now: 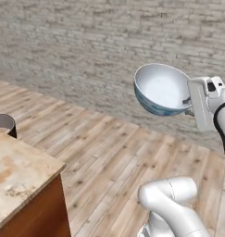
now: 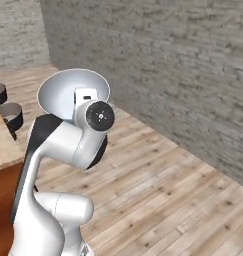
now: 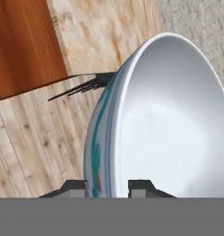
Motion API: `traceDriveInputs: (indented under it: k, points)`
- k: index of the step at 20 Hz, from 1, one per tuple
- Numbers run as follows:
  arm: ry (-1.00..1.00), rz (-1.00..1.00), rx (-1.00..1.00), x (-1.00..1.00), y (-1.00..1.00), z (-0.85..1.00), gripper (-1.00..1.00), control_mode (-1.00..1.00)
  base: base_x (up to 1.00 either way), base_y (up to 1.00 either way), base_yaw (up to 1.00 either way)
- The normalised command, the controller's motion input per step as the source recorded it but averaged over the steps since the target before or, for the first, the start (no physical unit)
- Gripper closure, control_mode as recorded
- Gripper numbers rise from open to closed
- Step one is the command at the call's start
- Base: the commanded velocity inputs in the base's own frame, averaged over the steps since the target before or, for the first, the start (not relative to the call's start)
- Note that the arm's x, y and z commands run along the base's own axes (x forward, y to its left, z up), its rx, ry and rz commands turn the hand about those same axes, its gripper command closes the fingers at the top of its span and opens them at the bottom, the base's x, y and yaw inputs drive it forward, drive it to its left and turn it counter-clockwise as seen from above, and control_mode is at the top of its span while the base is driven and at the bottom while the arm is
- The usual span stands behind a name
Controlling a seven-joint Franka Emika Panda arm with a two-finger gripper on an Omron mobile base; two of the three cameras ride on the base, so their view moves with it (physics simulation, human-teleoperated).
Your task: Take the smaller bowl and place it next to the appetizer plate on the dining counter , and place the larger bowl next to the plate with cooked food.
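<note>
Clearly held high in the air: the larger bowl (image 1: 161,89), white with a blue-teal pattern outside and a plain pale inside, tilted on its side, well above the wooden plank floor (image 1: 109,157). Clamped on its rim by the gripper (image 3: 107,185), one finger tip on the patterned outside and the other on the inside, as seen in the hand view. Carried off to the side of the dining counter (image 1: 16,178), not over it; only the marbled corner and the reddish-brown wood base visible at the lower left of the left base view. Beyond that corner, black stools (image 2: 10,116) standing beside the counter edge. Behind everything, a grey brick wall (image 1: 86,46). Between bowl and counter, open floor only.
</note>
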Motion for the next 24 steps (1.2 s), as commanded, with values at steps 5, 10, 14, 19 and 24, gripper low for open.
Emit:
traceDriveInputs:
  k: [5,10,14,19,24]
  points:
    - [0.00,0.00,0.00,0.00,0.00,0.00,1.00,1.00,0.78,-0.98,0.60]
    - [0.00,0.00,0.00,0.00,0.00,0.00,1.00,1.00,0.71,-1.00,0.51]
    - [0.00,0.00,0.00,0.00,0.00,0.00,1.00,1.00,0.69,-1.00,0.36]
    - [0.00,0.00,0.00,0.00,0.00,0.00,1.00,1.00,0.96,-0.99,0.27]
    - [0.00,0.00,0.00,0.00,0.00,0.00,1.00,1.00,1.00,-0.84,0.35]
